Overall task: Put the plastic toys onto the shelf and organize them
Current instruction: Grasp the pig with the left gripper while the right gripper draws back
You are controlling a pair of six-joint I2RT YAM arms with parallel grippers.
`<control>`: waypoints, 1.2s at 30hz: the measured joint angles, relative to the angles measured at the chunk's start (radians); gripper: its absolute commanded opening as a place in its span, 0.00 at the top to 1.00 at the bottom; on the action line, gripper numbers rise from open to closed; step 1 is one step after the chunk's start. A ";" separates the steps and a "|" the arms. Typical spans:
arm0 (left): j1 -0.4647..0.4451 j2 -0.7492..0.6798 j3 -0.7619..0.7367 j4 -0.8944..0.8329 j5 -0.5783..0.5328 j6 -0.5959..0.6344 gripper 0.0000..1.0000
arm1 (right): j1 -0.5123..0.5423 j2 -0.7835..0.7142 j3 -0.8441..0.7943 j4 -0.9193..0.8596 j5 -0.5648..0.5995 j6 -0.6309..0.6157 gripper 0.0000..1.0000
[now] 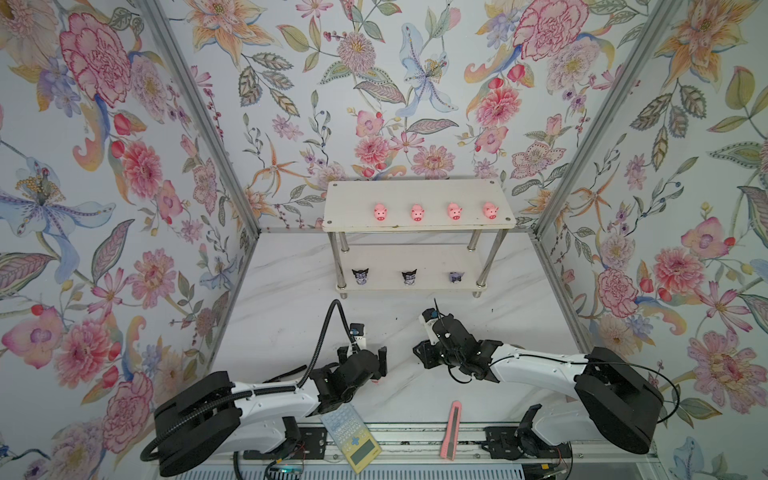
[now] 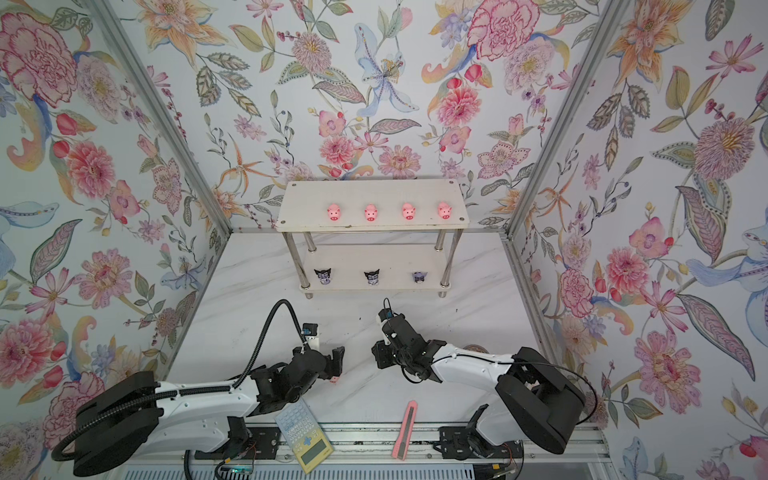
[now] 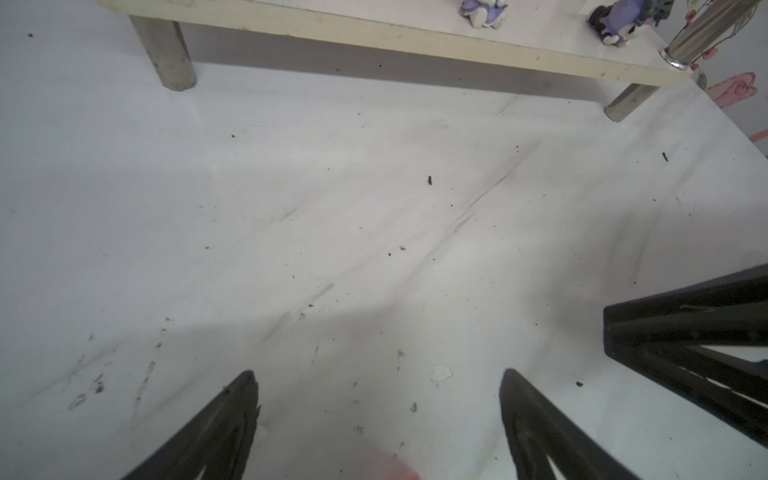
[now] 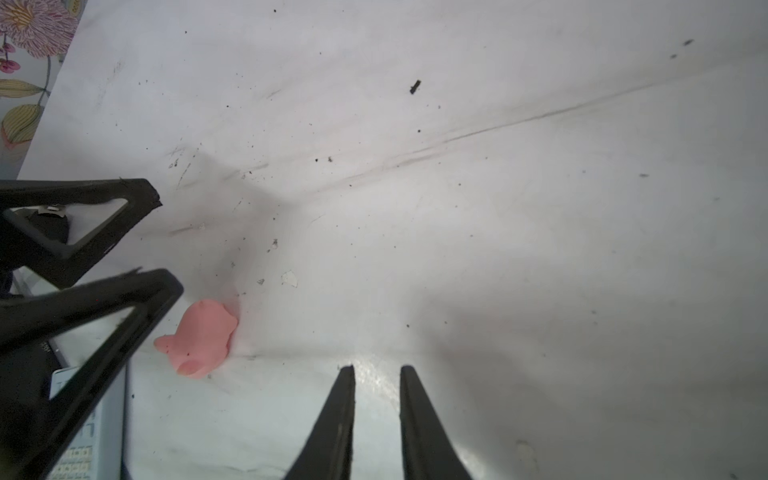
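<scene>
On the table (image 4: 498, 208) just beside my left gripper (image 3: 378, 374) — jaws wide apart, empty — the fifth pig (image 4: 199, 338) lies tipped over. My right gripper (image 4: 376, 368): narrow gap, nothing between. On the shelf (image 1: 419, 193), four pigs (image 1: 417, 212) up top, three dark figurines (image 1: 409, 277) below.

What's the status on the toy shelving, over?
Left gripper wide open, empty, by last pig on table. Right gripper jaws barely parted, empty. Shelf holds the other seven. Calculator close by pig.

Fifth pig (image 1: 377, 379) mostly hidden under left hand (image 1: 380, 364); calculator (image 4: 83, 436) cut off by edge.
</scene>
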 measured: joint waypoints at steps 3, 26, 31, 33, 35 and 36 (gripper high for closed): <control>-0.027 0.061 0.058 -0.032 0.015 -0.021 0.10 | -0.015 -0.002 -0.013 -0.003 0.006 -0.014 0.73; -0.129 0.140 0.167 -0.361 0.116 -0.284 0.50 | -0.107 0.005 -0.067 0.013 -0.052 -0.078 0.70; -0.133 0.136 0.167 -0.386 0.117 -0.303 0.56 | -0.113 0.010 -0.068 0.019 -0.067 -0.082 0.70; -0.134 0.136 0.167 -0.391 0.118 -0.307 0.60 | -0.114 0.010 -0.069 0.019 -0.070 -0.082 0.70; -0.134 0.135 0.167 -0.399 0.117 -0.310 0.66 | -0.116 0.010 -0.069 0.020 -0.073 -0.082 0.70; -0.134 0.133 0.167 -0.407 0.117 -0.312 0.68 | -0.118 0.010 -0.071 0.024 -0.073 -0.082 0.70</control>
